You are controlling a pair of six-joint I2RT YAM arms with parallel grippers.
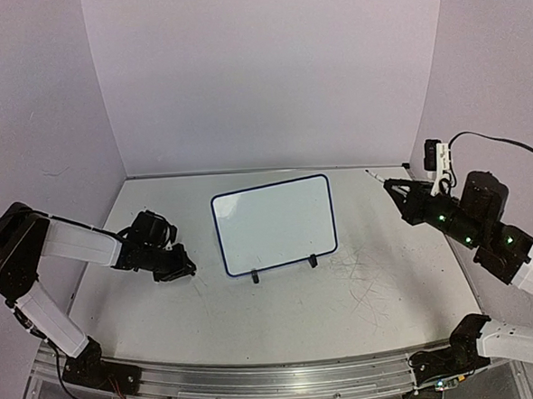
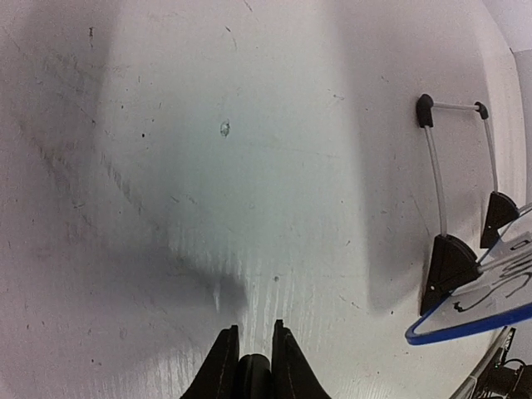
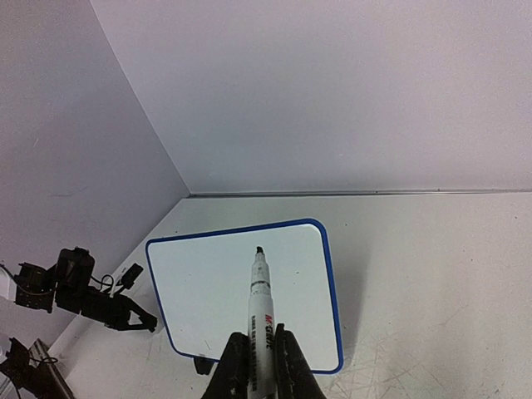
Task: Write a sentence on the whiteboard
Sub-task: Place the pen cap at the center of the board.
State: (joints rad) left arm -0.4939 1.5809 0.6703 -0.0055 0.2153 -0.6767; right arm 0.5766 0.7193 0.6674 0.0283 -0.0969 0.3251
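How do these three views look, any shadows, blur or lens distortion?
Top external: wide-angle bowing curves the table edge, light even. Left wrist: broad soft shadows across the table. Right wrist: marker and whiteboard sharp, the whiteboard's shadow falling to its right.

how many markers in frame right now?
1. The marker is clamped in the right gripper, off to the right of the whiteboard, tip aimed at it. More may be hidden from these views.

Whiteboard (image 2: 465, 328) cut off by right edge, left wrist view; marker (image 3: 261, 307) print unreadable.
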